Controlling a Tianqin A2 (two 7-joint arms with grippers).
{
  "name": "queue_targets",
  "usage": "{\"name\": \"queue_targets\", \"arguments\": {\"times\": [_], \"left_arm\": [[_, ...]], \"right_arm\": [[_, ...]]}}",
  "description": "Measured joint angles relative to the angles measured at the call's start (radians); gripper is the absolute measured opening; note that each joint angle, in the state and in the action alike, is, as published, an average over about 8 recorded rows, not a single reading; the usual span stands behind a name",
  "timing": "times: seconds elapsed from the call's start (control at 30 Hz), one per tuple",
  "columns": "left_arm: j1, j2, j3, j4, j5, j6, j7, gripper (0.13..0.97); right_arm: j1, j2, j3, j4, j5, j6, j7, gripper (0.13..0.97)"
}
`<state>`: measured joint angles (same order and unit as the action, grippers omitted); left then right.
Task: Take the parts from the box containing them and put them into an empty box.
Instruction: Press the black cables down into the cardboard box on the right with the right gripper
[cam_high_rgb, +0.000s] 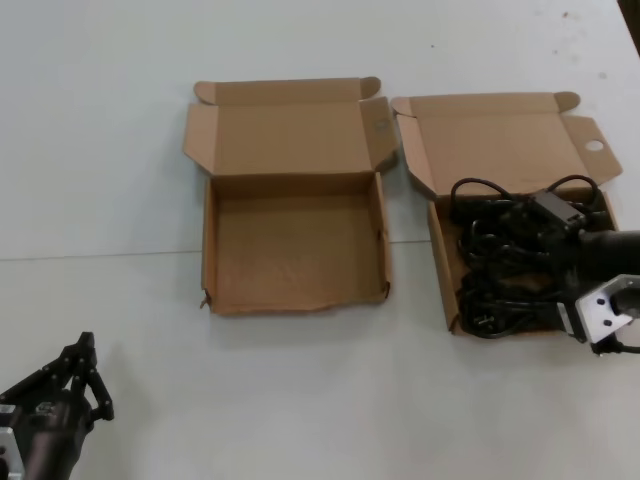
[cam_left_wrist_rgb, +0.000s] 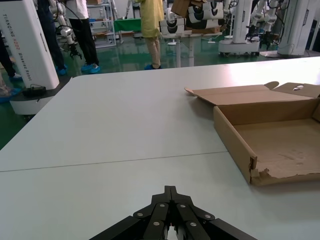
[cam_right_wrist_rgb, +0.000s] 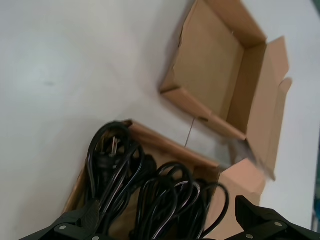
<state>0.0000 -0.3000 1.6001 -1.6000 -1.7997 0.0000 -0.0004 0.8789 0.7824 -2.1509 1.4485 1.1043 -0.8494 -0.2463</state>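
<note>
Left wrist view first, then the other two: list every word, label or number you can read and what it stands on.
"TIANQING A2..." (last characters uncertain), running vertically on the white robot body in the background of the left wrist view.
The cardboard boxes, the cables and both grippers: no print visible in any view.
The head view and right wrist view hold nothing legible.

Shallow brown cardboard boxes with hinged lids, open on the white desk (cam_high_rgb: 120, 120): two.
- One with a ragged-edged low wall (cam_high_rgb: 292, 245), bare inside.
- One with a round hole in its lid flap (cam_high_rgb: 520, 140), holding cables.

Bundles of thin black looped power cable (cam_high_rgb: 505, 265): several, tangled together; exact number cannot be told.

Black robot tools: two, left (cam_high_rgb: 78, 372) and right (cam_high_rgb: 600, 315).
</note>
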Motion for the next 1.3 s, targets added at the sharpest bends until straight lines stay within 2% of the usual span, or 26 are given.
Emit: {"name": "queue_targets", "arguments": {"times": [0.1,0.23,0.6,0.87,0.9,1.17,1.3], "left_arm": [[0.000,0.000,0.000,0.000,0.000,0.000,0.000,0.156],[0.000,0.000,0.000,0.000,0.000,0.000,0.000,0.156],[0.000,0.000,0.000,0.000,0.000,0.000,0.000,0.156],[0.000,0.000,0.000,0.000,0.000,0.000,0.000,0.156],[0.000,0.000,0.000,0.000,0.000,0.000,0.000,0.156],[0.000,0.000,0.000,0.000,0.000,0.000,0.000,0.156],[0.000,0.000,0.000,0.000,0.000,0.000,0.000,0.156]], "right_arm": [[-0.016,-0.052,0.077,-0.019,-0.073,-0.063,0.000,0.947],[-0.021,-0.099,0.130,-0.043,-0.126,-0.100,0.000,0.941],[-0.023,-0.189,0.227,-0.106,-0.197,-0.131,0.000,0.849],[-0.024,-0.225,0.273,-0.128,-0.223,-0.145,0.000,0.691],[-0.025,-0.229,0.278,-0.131,-0.225,-0.146,0.000,0.691],[-0.028,-0.255,0.307,-0.166,-0.231,-0.137,0.000,0.477],[-0.036,-0.267,0.319,-0.187,-0.224,-0.121,0.000,0.411]]}}
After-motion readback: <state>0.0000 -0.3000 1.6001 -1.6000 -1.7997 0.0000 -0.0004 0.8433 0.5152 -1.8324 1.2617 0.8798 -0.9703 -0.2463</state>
